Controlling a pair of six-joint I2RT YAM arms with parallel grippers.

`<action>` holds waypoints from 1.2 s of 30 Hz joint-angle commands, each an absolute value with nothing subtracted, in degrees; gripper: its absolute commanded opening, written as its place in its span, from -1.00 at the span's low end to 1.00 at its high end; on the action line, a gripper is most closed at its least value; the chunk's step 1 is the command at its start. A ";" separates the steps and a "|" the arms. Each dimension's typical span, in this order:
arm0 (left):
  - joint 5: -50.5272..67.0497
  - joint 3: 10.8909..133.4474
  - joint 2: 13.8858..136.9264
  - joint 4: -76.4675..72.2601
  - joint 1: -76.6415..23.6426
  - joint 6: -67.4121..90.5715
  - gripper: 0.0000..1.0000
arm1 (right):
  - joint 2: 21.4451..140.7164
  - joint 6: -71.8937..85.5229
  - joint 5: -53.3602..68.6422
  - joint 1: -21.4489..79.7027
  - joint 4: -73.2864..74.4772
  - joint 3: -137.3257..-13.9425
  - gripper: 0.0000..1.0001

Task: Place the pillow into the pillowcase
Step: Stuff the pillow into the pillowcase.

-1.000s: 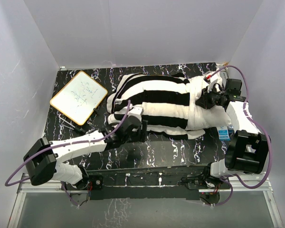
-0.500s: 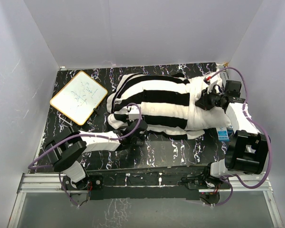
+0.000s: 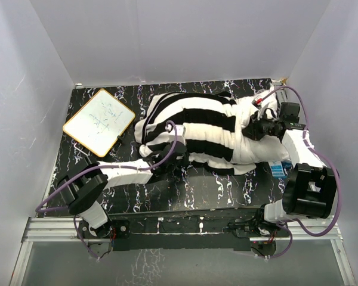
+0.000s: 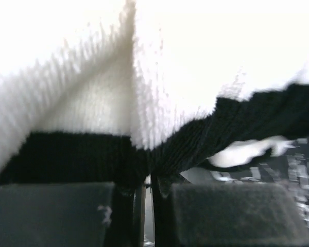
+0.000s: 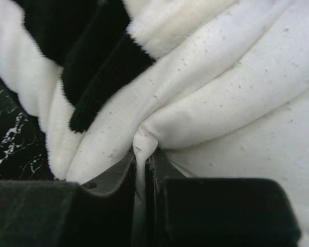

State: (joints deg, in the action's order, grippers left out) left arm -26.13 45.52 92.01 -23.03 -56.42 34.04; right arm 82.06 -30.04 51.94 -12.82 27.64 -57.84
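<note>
A whiteboard (image 3: 99, 121) with faint scribbles lies askew on the far left of the black marbled table (image 3: 215, 190). A dark pen (image 3: 118, 139) lies just beside it. A small blue-and-white box (image 3: 278, 169) sits at the right edge.

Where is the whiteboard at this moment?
In the top view, the whiteboard lies at the far left of the table, just left of the striped pillowcase.

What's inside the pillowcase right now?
The pillow: its plain white end sticks out of the pillowcase on the right arm's side. How far in it reaches is covered by the striped fabric.
</note>
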 commanded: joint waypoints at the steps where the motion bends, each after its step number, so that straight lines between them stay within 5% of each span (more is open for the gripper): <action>1: -2.49 58.15 92.63 -33.37 -55.96 39.72 -1.00 | 82.62 -26.77 67.83 -3.94 35.46 -56.72 -0.84; 7: 5.75 66.77 98.35 -32.61 -49.01 47.89 -1.00 | 75.52 -14.49 64.46 1.21 22.61 -51.58 -0.84; 13: 4.74 57.24 99.22 -22.82 -45.00 50.07 -1.00 | 76.05 -24.66 55.17 -7.27 30.84 -52.27 -0.84; 19: 3.24 54.26 91.99 -10.86 -44.71 44.10 -0.34 | 79.14 -47.24 54.41 -12.72 51.63 -58.04 -0.79; 24: 11.96 61.75 88.26 -0.85 -44.35 35.57 0.03 | 83.44 -66.13 56.11 -17.09 71.84 -71.09 -0.35; 31: 14.17 73.65 82.59 19.63 -39.87 25.45 0.19 | 85.34 -66.82 53.88 -23.89 71.48 -84.91 0.29; 36: 7.15 91.28 93.11 26.71 -35.37 19.88 0.31 | 91.85 -53.73 56.76 -23.79 62.73 -93.19 0.55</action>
State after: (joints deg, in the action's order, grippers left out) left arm 11.42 80.05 86.15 17.02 -38.59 26.65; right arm 87.37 -61.95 53.45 -24.10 68.51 -87.59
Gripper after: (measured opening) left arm 0.642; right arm 0.750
